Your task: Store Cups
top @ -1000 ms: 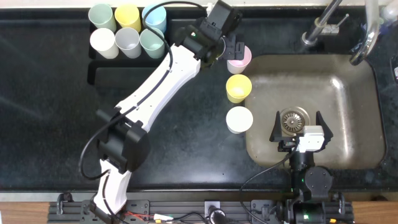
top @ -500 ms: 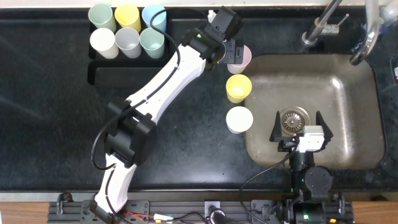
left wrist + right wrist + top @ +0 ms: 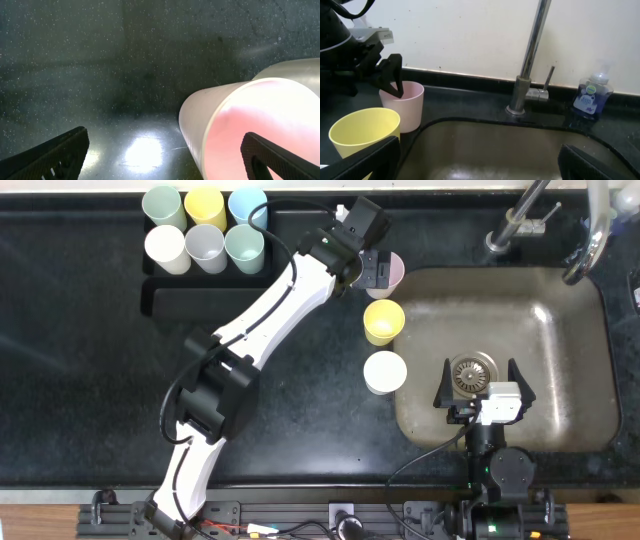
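A pink cup (image 3: 394,272) stands on the dark counter by the sink's back left corner. My left gripper (image 3: 377,268) is at it, open. In the left wrist view the pink cup (image 3: 250,125) lies close between the spread fingers (image 3: 52,155), nearer the right one. A yellow cup (image 3: 383,321) and a white cup (image 3: 384,372) stand in a row in front of it. The black cup rack (image 3: 160,290) at the back left holds several cups (image 3: 205,242). My right gripper (image 3: 478,385) rests open over the sink. Its wrist view shows the pink cup (image 3: 407,105), the yellow cup (image 3: 362,132) and my left gripper (image 3: 390,75).
The steel sink (image 3: 560,330) takes up the right side, with a drain (image 3: 472,370) and a faucet (image 3: 530,60) behind it. A blue soap bottle (image 3: 592,95) stands at the back right. Open dark counter (image 3: 80,380) lies to the left.
My left arm's elbow has swung to the right and the gripper has shifted down over the pink cup, covering more of it. The right arm has kept still.
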{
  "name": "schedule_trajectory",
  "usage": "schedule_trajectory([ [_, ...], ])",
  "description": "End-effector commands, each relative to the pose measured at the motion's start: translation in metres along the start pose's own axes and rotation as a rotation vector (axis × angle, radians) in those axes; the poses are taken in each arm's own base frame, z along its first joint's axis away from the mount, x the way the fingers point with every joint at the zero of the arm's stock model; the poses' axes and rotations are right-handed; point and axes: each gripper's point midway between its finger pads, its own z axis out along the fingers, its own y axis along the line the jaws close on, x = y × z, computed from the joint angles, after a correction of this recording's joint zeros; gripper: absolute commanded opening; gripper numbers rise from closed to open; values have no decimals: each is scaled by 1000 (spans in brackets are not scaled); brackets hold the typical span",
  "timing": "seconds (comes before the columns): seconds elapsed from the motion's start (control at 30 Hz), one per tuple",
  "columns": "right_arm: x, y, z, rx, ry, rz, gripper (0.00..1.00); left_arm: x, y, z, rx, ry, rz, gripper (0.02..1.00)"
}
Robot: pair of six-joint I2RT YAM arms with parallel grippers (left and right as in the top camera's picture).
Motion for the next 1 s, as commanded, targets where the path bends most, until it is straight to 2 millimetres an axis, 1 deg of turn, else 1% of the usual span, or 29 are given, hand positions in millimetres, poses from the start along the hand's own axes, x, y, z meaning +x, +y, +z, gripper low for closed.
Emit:
schedule_trajectory([
  [0.03, 3, 0, 0, -1, -3, 1, 998, -5, -6, -1, 14, -15, -9, 790],
  [0.07, 3, 0, 0, -1, -3, 1, 996, -6, -6, -1, 16, -18, -9, 606],
  [0.1, 3, 0, 0, -1, -3, 1, 996, -7, -7, -1, 18, -22, -9, 369],
  [0.13, 3, 0, 0, -1, -3, 1, 998, -8, -8, -1, 22, -28, -10, 220],
  [0.23, 3, 0, 0, -1, -3, 1, 996, -15, -12, -1, 40, -56, -12, 36],
  [0.4, 3, 0, 0, -1, -3, 1, 998, -20, -15, -3, 51, -75, -15, 36],
  [0.47, 3, 0, 0, -1, -3, 1, 998, -22, -12, -14, 48, -75, -17, 34],
  [0.5, 3, 0, 0, -1, -3, 1, 998, -24, -10, -23, 46, -80, -21, 34],
  [0.57, 3, 0, 0, -1, -3, 1, 998, -33, -4, -53, 49, -99, -34, 34],
  [0.63, 3, 0, 0, -1, -3, 1, 998, -43, 12, -97, 40, -128, -56, 36],
  [0.67, 3, 0, 0, -1, -3, 1, 998, -47, 21, -119, 29, -145, -68, 36],
  [0.73, 3, 0, 0, -1, -3, 1, 998, -52, 45, -169, -15, -195, -95, 34],
  [0.8, 3, 0, 0, -1, -3, 1, 996, -56, 75, -221, -80, -272, -129, 36],
  [0.83, 3, 0, 0, -1, -3, 1, 998, -56, 90, -240, -117, -305, -147, 36],
  [0.87, 3, 0, 0, -1, -3, 1, 998, -53, 110, -258, -161, -334, -188, 34],
  [0.9, 3, 0, 0, -1, -3, 1, 998, -46, 133, -271, -203, -347, -255, 36],
  [0.93, 3, 0, 0, -1, -3, 1, 998, -37, 153, -277, -229, -343, -313, 36],
  [0.97, 3, 0, 0, -1, -3, 1, 998, -24, 175, -279, -250, -325, -383, 34],
  [1.0, 3, 0, 0, -1, -3, 1, 993, -12, 193, -277, -256, -306, -438, 36],
])
